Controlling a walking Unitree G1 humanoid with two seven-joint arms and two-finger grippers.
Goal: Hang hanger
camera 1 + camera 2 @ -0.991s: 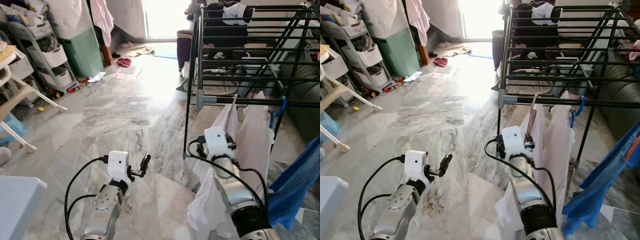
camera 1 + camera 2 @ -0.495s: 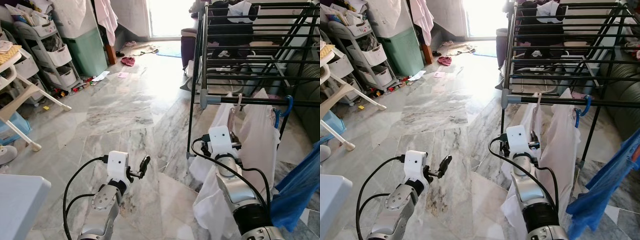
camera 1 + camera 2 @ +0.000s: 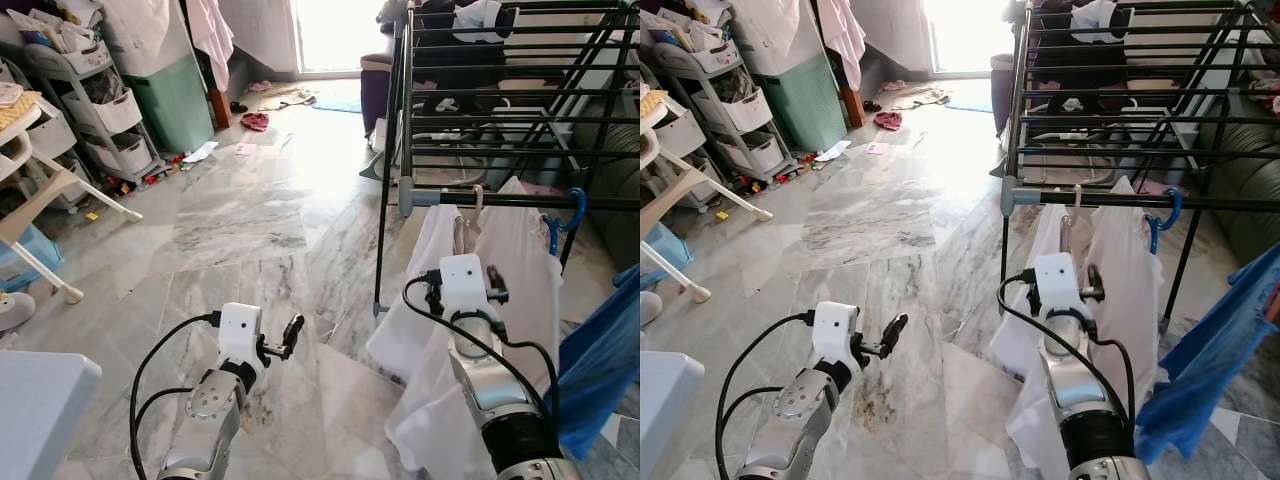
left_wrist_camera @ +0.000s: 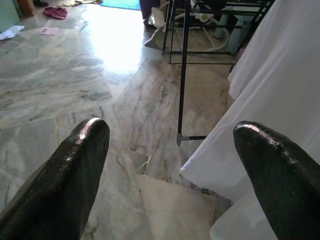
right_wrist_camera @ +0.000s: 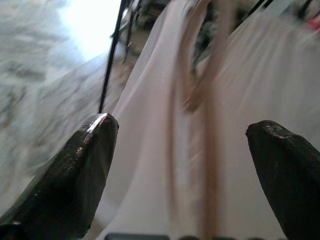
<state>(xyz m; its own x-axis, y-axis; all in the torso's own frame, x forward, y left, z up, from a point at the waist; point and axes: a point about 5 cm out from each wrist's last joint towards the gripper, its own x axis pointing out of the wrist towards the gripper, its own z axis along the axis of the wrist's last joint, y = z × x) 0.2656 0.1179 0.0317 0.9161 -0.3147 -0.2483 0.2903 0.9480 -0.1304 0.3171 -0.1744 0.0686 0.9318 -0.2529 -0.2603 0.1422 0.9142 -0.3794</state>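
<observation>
The marble floor (image 3: 250, 210) takes most of the scene, and no writing or label can be read on anything. On the right stands a black drying rack (image 3: 480, 110) with many horizontal bars. From its front bar (image 3: 1160, 201) a white garment (image 3: 520, 290) hangs down, and its lower part spreads around the right arm. The hanger (image 3: 1068, 225), of pale beige colour, hangs on this front bar near the rack's front left corner, inside the white garment. Beside it a blue hook (image 3: 565, 215) is on the same bar, and a blue cloth (image 3: 600, 370) hangs at the far right. A green bin (image 3: 180, 100) and a grey drawer trolley (image 3: 100, 110) stand at the far left wall.

The right tool (image 5: 185, 145) is raised just before the hanger, its two fingers spread wide apart and holding nothing; this view is blurred. The left tool (image 4: 175, 155) is low over the floor, left of the rack, also wide open and empty.
</observation>
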